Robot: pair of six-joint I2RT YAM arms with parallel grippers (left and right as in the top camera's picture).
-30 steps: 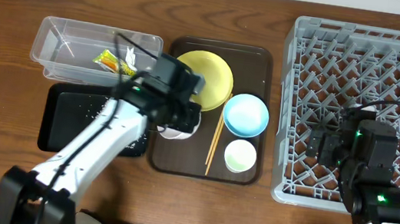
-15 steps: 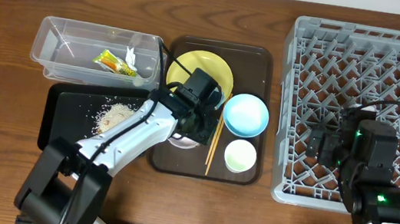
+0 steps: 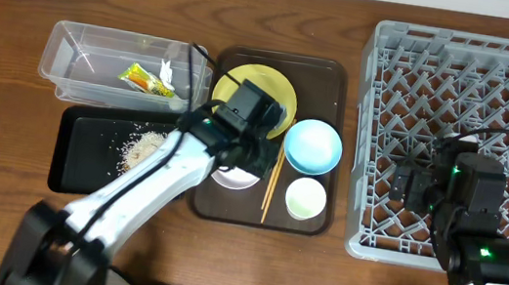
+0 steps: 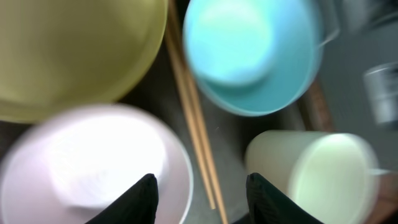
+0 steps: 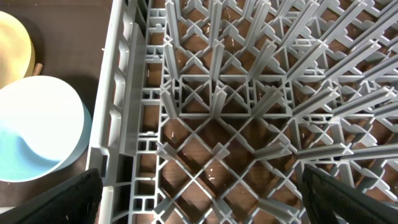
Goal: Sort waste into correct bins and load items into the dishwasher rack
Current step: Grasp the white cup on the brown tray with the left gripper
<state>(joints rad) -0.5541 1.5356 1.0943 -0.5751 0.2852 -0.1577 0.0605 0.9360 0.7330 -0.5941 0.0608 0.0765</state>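
Observation:
My left gripper (image 3: pixel 245 153) (image 4: pixel 200 186) is open and empty. It hovers over the white bowl's (image 3: pixel 228 176) (image 4: pixel 93 162) right rim and the wooden chopsticks (image 3: pixel 271 179) (image 4: pixel 189 118). The yellow plate (image 3: pixel 266 93) (image 4: pixel 74 50), light-blue bowl (image 3: pixel 313 145) (image 4: pixel 249 50) and pale cup (image 3: pixel 306 199) (image 4: pixel 317 174) lie around it. The clear tub (image 3: pixel 79 55) holds the green-and-orange wrapper (image 3: pixel 140 77) and white tissue (image 3: pixel 167 74). Rice scraps (image 3: pixel 140 147) lie on the black tray (image 3: pixel 80 154). My right gripper (image 3: pixel 408 187) (image 5: pixel 199 196) is open above the grey rack's (image 3: pixel 469 82) (image 5: pixel 217 112) lattice floor.
The dishes stand on a brown serving tray (image 3: pixel 337 80) between the bins and the rack. The rack's left wall (image 5: pixel 121 112) separates my right gripper from the light-blue bowl (image 5: pixel 37 137). The table is wooden.
My left arm has shifted slightly right over the brown tray. The right arm has not moved.

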